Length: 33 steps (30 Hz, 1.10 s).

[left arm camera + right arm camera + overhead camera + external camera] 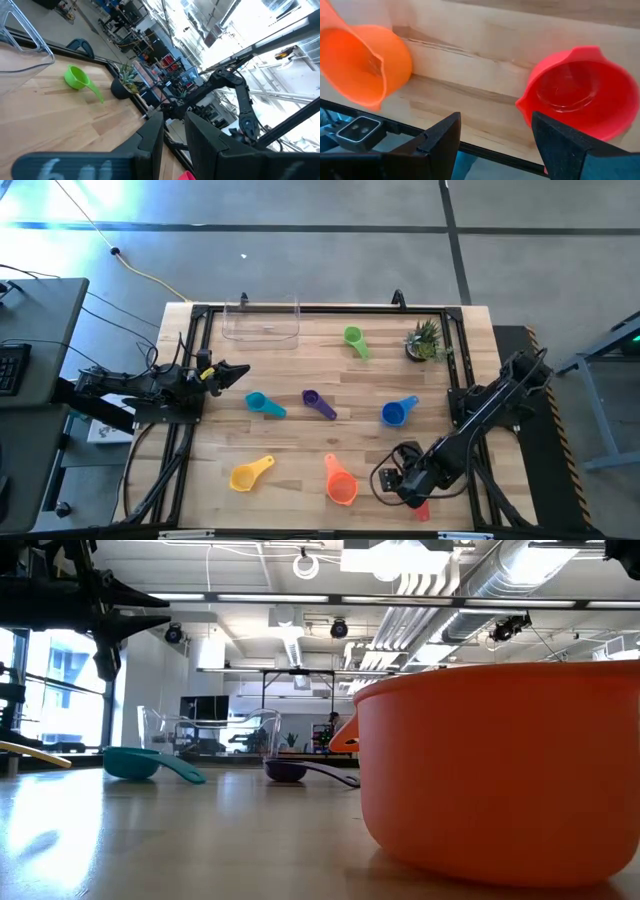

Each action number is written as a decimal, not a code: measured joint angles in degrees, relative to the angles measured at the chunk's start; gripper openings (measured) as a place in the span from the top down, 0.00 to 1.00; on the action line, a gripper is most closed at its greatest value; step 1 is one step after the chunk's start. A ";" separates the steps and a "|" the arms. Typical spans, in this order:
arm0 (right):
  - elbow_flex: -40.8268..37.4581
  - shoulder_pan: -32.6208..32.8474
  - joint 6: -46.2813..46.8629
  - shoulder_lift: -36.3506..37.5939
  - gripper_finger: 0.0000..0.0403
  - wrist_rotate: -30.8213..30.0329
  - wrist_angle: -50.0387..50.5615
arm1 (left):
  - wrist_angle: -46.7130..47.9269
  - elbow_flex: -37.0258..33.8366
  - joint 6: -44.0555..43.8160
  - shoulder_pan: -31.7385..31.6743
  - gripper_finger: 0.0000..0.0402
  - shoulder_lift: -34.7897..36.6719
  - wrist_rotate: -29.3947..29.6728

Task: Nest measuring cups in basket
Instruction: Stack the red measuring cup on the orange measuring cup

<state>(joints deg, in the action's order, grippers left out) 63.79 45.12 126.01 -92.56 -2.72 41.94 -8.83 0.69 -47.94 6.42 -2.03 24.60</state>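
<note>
Seven measuring cups lie apart on the wooden table: green [355, 340], teal [262, 404], purple [318, 404], blue [397, 413], yellow [250, 473], orange [340, 482] and red [421, 509]. The clear basket [262, 320] stands at the far edge with nothing in it. My right gripper [392, 480] hangs open above the near right part of the table. In its wrist view its fingers [495, 135] stand over bare wood between the orange cup [365, 65] and the red cup [580, 97], both upright. My left gripper [238, 374] waits at the left edge, its fingers a narrow gap apart.
A small potted plant [425, 340] stands at the far right corner, beside the green cup. A black frame [190, 360] runs around the table's edges. In the low view the orange cup [500, 770] fills the right half. Bare wood lies between the cups in the table's middle.
</note>
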 joint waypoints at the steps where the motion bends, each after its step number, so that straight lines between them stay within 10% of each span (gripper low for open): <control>1: 0.00 0.00 0.02 -0.37 0.42 0.00 0.01 | 0.00 0.00 0.00 0.00 0.82 0.01 0.00; 20: -0.02 -0.50 0.18 -6.57 0.43 0.22 2.64 | -0.01 0.00 0.04 0.00 0.82 -0.01 0.02; 33: -0.04 -0.87 0.61 -7.19 0.78 0.76 3.08 | -0.01 0.00 0.07 0.00 0.82 -0.01 0.02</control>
<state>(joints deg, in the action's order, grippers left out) 63.75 44.25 126.63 -99.74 -1.96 45.01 -8.84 0.69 -47.88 6.42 -2.04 24.62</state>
